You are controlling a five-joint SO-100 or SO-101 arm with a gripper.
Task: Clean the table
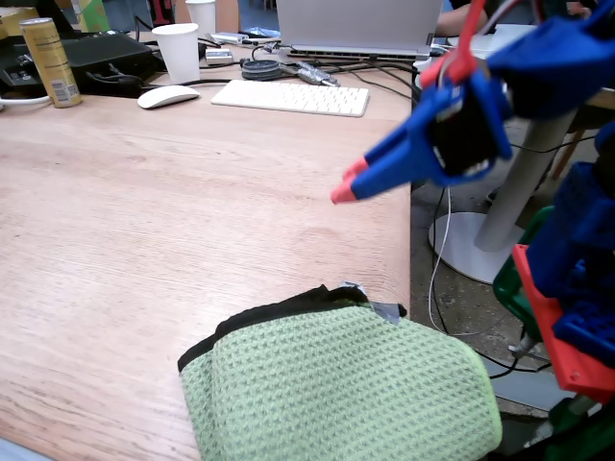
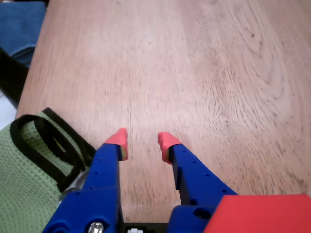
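Note:
The table (image 1: 144, 211) has a pale wood-grain top; in the wrist view its bare surface (image 2: 194, 73) fills most of the frame. A green waffle cloth (image 1: 336, 384) with a black border lies at the table's near right corner and hangs over the edge; in the wrist view the cloth (image 2: 24, 179) sits at lower left. My blue gripper (image 1: 344, 186) with red tips hovers above the table's right side, beyond the cloth. In the wrist view the gripper (image 2: 142, 141) is open with nothing between its fingers.
At the table's far end are a white keyboard (image 1: 291, 97), a white mouse (image 1: 167, 96), a paper cup (image 1: 177, 52), a yellow can (image 1: 50, 61), a laptop (image 1: 357, 27) and cables. A white round pedestal table (image 1: 519, 182) stands right of the table.

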